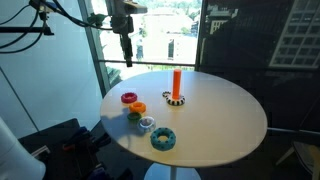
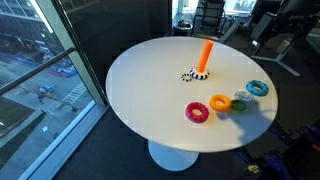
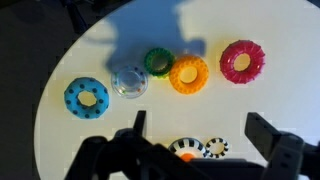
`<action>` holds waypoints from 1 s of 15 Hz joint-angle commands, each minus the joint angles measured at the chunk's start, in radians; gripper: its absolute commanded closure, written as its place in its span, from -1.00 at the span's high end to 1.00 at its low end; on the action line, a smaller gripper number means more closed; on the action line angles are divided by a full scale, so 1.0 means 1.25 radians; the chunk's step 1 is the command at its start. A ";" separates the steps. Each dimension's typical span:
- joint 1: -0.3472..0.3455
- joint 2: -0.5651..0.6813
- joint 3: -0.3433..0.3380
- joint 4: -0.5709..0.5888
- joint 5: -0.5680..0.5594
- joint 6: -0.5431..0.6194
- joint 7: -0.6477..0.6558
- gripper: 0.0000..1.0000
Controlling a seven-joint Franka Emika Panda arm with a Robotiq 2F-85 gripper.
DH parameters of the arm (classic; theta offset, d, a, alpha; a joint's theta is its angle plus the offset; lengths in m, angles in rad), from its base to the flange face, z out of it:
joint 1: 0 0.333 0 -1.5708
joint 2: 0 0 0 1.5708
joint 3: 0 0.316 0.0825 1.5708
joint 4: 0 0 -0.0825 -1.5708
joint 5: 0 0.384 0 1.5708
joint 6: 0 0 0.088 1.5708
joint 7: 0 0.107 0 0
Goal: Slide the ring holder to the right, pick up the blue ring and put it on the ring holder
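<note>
Wide open, my end effector (image 1: 127, 58) hangs high; I should lower beside the slim orange upright ring holder (image 1: 176, 85) and push near its black-and-white base.

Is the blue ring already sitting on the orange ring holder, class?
No, the blue ring lies flat on the table near its edge, well apart from the ring holder.
</note>
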 commanded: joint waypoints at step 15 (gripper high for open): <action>-0.033 0.091 -0.005 0.008 -0.098 0.145 0.050 1.00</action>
